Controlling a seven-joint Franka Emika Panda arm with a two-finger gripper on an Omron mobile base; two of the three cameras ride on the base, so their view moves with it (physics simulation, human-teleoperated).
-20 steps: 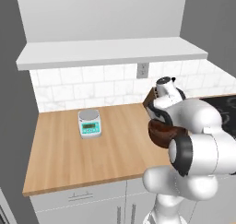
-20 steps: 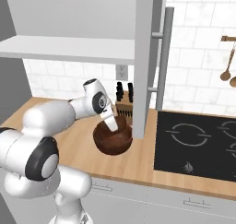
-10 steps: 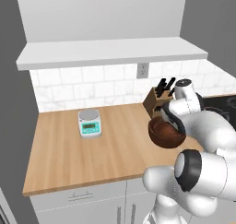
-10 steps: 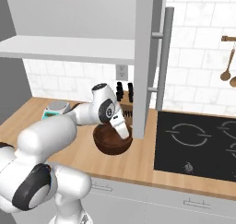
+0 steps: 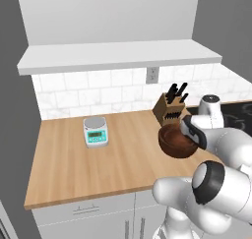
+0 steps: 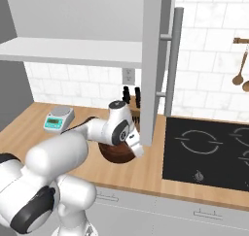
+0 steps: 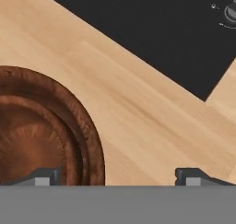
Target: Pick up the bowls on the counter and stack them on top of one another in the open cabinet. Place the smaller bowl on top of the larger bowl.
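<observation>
Two dark brown wooden bowls sit nested on the counter (image 5: 88,164) in front of the knife block. The smaller bowl (image 7: 32,140) lies inside the larger bowl (image 7: 91,140), which also appears as a dark round shape (image 5: 173,145) (image 6: 113,156). My gripper (image 7: 117,177) is open just above them. One fingertip hangs over the bowls' rims and the other over bare wood beside them. The hand (image 5: 193,134) (image 6: 134,146) is at the bowls' stove side. The open cabinet (image 5: 118,16) with its shelf board hangs above the counter.
A knife block (image 5: 170,110) stands right behind the bowls. A kitchen scale (image 5: 95,131) sits further left. The black cooktop (image 6: 209,147) (image 7: 152,29) begins just right of the bowls. The open cabinet door (image 6: 154,60) with its long handle hangs above them.
The jaws have spread wide apart. The hand has swung from over the bowls toward their stove side and dipped lower. The bowls have stayed in place.
</observation>
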